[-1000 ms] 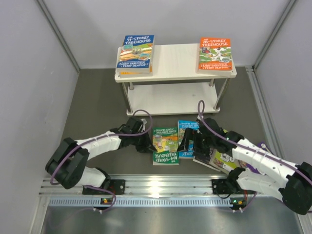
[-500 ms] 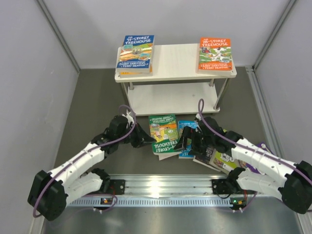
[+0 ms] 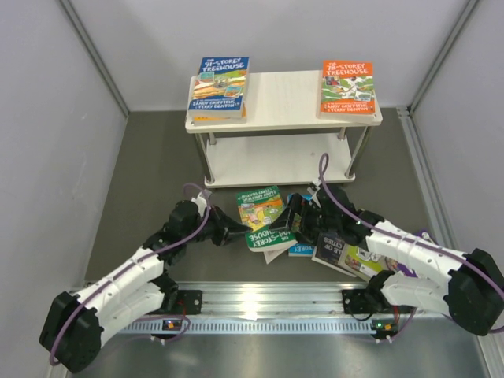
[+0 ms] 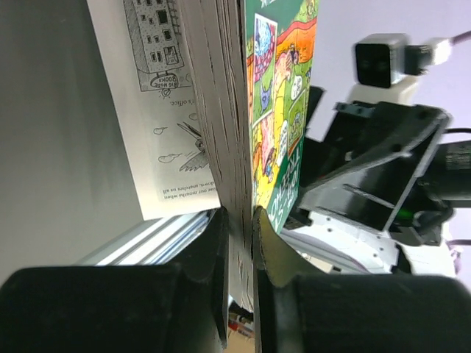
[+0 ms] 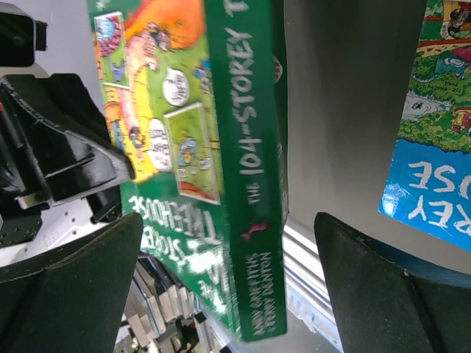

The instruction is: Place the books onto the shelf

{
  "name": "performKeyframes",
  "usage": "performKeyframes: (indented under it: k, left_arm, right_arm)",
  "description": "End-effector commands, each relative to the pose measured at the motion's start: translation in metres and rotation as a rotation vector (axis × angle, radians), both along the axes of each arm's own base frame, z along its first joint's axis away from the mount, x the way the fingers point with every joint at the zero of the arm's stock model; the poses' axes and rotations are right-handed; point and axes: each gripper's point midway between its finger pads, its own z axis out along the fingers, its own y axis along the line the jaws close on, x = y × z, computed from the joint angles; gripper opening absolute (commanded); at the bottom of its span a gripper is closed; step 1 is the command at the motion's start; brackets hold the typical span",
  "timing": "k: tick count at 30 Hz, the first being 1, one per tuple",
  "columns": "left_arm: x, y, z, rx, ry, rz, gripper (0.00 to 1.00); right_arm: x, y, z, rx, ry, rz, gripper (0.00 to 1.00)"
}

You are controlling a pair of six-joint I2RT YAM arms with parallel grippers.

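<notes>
The green book (image 3: 261, 217) sits tilted between your two arms, in front of the shelf (image 3: 283, 101), and its long axis points roughly toward that shelf. Your left gripper (image 3: 234, 231) is clamped tight on the book's left edge. Your right gripper (image 3: 297, 218) is spread wide and holds nothing, just beside the spine.

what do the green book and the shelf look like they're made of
Green book: paper, likely a paperback. It has a thin, smooth printed cover over a block of matte page edges, and one printed page hangs open.
Shelf: the boards look like pale wood or laminate with a matte finish. The legs seem to be slim, light-coloured metal rods.
</notes>
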Motion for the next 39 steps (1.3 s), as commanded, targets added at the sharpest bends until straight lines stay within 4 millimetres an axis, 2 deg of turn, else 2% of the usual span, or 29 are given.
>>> performKeyframes:
  k: [1,4,6,7,8,10,11,13,14,16,18,19,20,21,23,26,27,28,29,30,33,35,36,38,39]
  left_arm:
    - [0.014,-0.009,0.061,-0.182,-0.165,0.023,0.00]
    - [0.013,-0.008,0.066,-0.198,-0.176,0.026,0.00]
    - [0.012,-0.008,0.066,-0.196,-0.177,0.021,0.00]
    - [0.010,-0.008,0.066,-0.191,-0.180,0.011,0.00]
    - [0.009,-0.009,0.068,-0.186,-0.188,-0.002,0.00]
    - [0.006,-0.009,0.066,-0.118,-0.233,-0.053,0.00]
    - [0.005,-0.007,0.066,-0.046,-0.210,-0.072,0.01]
    - [0.005,0.003,0.054,0.137,-0.281,-0.131,0.35]
    - [0.000,0.012,0.055,0.231,-0.239,-0.157,0.48]
    - [0.005,0.025,0.054,0.380,-0.335,-0.208,0.73]
    - [0.004,0.037,0.071,0.476,-0.419,-0.264,0.87]
    - [0.004,0.040,0.078,0.493,-0.454,-0.274,0.91]
    - [0.009,0.041,0.098,0.500,-0.519,-0.263,0.92]
    - [0.010,0.043,0.106,0.518,-0.582,-0.284,0.93]
    - [0.009,0.037,0.133,0.482,-0.690,-0.312,0.93]
    - [0.015,0.026,0.154,0.449,-0.776,-0.349,0.99]
    - [0.017,0.023,0.154,0.443,-0.758,-0.363,0.99]
    - [0.024,0.015,0.144,0.444,-0.701,-0.390,0.99]
    - [0.026,0.008,0.148,0.413,-0.675,-0.399,0.99]
    - [0.019,-0.003,0.149,0.345,-0.645,-0.460,0.99]
    - [0.029,-0.021,0.146,0.284,-0.547,-0.473,0.99]
    - [0.032,-0.032,0.156,0.223,-0.574,-0.503,0.99]
    - [0.030,-0.035,0.160,0.209,-0.608,-0.531,0.99]
    - [0.025,-0.041,0.177,0.184,-0.698,-0.577,0.99]
    - [0.026,-0.041,0.183,0.209,-0.772,-0.589,0.99]
  right_arm:
    - [0.006,0.017,0.029,0.070,-0.055,0.011,0.98]
    - [0.005,0.019,0.032,0.081,-0.057,0.010,0.91]
    - [0.005,0.021,0.037,0.093,-0.071,0.010,0.74]
    - [0.007,0.021,0.042,0.098,-0.090,0.003,0.64]
    - [0.008,0.020,0.049,0.107,-0.115,-0.003,0.44]
    - [0.011,0.017,0.060,0.102,-0.150,-0.010,0.21]
    - [0.012,0.016,0.063,0.087,-0.175,0.001,0.01]
    - [0.010,0.009,0.066,0.021,-0.182,0.017,0.00]
    - [0.008,0.006,0.067,-0.009,-0.212,0.048,0.00]
    - [0.001,-0.004,0.066,-0.082,-0.227,0.102,0.00]
    - [-0.005,-0.012,0.076,-0.117,-0.256,0.141,0.00]
    - [-0.015,-0.024,0.068,-0.181,-0.245,0.189,0.00]
    - [-0.020,-0.030,0.070,-0.204,-0.252,0.208,0.00]
    - [-0.021,-0.033,0.078,-0.214,-0.272,0.222,0.00]
    - [-0.035,-0.044,0.078,-0.247,-0.274,0.289,0.00]
    - [-0.052,-0.045,0.093,-0.212,-0.284,0.377,0.00]
    - [-0.055,-0.044,0.102,-0.198,-0.303,0.389,0.00]
    - [-0.057,-0.043,0.107,-0.202,-0.317,0.402,0.00]
    - [-0.058,-0.045,0.106,-0.224,-0.308,0.404,0.00]
    - [-0.051,-0.047,0.114,-0.252,-0.343,0.375,0.00]
    - [-0.047,-0.047,0.116,-0.345,-0.361,0.379,0.00]
    - [-0.050,-0.038,0.113,-0.396,-0.368,0.428,0.00]
    - [-0.049,-0.034,0.118,-0.409,-0.389,0.433,0.00]
    - [-0.059,-0.026,0.111,-0.457,-0.386,0.507,0.00]
    - [-0.066,-0.022,0.115,-0.466,-0.403,0.541,0.00]
